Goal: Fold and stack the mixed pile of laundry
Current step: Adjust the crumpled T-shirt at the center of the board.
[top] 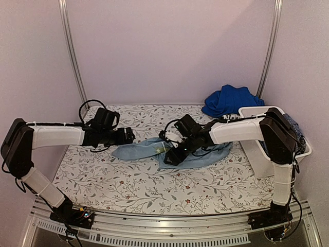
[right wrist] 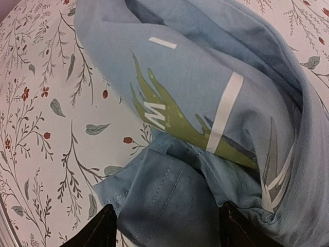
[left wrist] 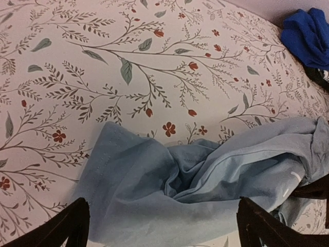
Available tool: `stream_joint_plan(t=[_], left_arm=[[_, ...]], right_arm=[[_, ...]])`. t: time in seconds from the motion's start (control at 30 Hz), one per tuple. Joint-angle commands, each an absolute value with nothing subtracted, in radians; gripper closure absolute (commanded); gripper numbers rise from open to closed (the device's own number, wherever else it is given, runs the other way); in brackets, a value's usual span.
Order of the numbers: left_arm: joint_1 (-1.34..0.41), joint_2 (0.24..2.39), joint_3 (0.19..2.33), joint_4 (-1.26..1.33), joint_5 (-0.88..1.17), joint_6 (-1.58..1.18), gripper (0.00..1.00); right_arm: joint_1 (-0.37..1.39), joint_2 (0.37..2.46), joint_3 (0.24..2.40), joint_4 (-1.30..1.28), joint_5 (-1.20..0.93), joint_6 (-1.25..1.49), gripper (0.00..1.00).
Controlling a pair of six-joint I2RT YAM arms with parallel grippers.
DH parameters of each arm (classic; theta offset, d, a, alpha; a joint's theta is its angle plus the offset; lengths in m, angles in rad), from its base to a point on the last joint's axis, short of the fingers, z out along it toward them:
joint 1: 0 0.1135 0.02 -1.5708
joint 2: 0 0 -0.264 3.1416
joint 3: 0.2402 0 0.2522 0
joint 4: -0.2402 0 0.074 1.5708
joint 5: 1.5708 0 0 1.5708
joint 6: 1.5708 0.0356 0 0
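Note:
The large pale blue garment (top: 139,150) lies crumpled across the middle of the table. My left gripper (top: 131,135) hovers at its left end, open wide, and its dark fingers (left wrist: 72,226) stand either side of a rumpled fold (left wrist: 154,190). My right gripper (top: 172,157) is low over the garment's middle. It is open too, with a stitched hem (right wrist: 169,200) lying loose between its fingers (right wrist: 95,231). A green and white print (right wrist: 175,118) shows on the cloth beyond. The royal blue garment (top: 231,100) sits bunched at the back right.
A white tub (top: 257,110) stands at the right edge, with dark blue checked cloth (top: 295,126) lying inside it. The leaf-and-flower table cover (top: 128,180) lies under everything. Metal frame posts (top: 72,51) rise at the back corners.

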State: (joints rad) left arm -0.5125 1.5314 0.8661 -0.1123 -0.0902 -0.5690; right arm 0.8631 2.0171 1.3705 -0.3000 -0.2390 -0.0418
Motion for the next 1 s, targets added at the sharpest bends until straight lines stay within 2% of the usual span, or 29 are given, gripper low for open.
stream_joint_plan(t=[0.0,0.07,0.1,0.2,0.23,0.43,0.73,0.97], left_arm=[[-0.496,1.498,0.840,-0.123,-0.092,-0.582,0.00],[-0.494,1.498,0.840,-0.124,-0.094,-0.583,0.00],[-0.492,1.499,0.841,-0.125,-0.097,-0.583,0.00],[-0.485,1.498,0.842,-0.131,-0.108,-0.586,0.00],[-0.484,1.497,0.839,-0.131,-0.111,-0.585,0.00],[-0.467,1.504,0.827,-0.124,-0.102,-0.583,0.00],[-0.455,1.512,0.814,-0.110,-0.093,-0.575,0.00],[-0.455,1.519,0.786,-0.095,-0.083,-0.569,0.00]], right_arm=[[0.872,2.075,1.434,-0.338,-0.136,-0.033,0.36],[0.872,2.094,1.456,-0.355,-0.101,-0.031,0.42],[0.873,2.108,1.466,-0.366,-0.087,-0.032,0.48],[0.874,2.110,1.487,-0.401,-0.042,-0.031,0.79],[0.874,2.096,1.485,-0.406,-0.036,-0.026,0.85],[0.859,1.871,1.484,-0.427,0.049,-0.034,1.00],[0.749,1.647,1.508,-0.478,-0.024,-0.052,1.00],[0.716,1.509,1.504,-0.478,0.096,-0.039,1.00]])
